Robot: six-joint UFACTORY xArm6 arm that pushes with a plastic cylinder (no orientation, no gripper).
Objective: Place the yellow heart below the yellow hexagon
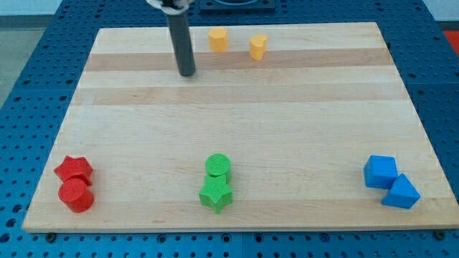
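Two yellow blocks sit near the board's top edge. The left one [218,39] looks like the yellow hexagon. The right one [258,46] looks like the yellow heart, a little lower in the view. They are apart. My tip [187,72] rests on the board to the left of and below the yellow hexagon, touching no block. The rod rises from it toward the view's top.
A red block [74,170] and a red cylinder [76,195] sit at the bottom left. A green cylinder [218,166] and a green star [216,194] sit at the bottom middle. A blue cube [380,172] and a blue triangular block [401,192] sit at the bottom right. The wooden board [244,129] lies on a blue perforated table.
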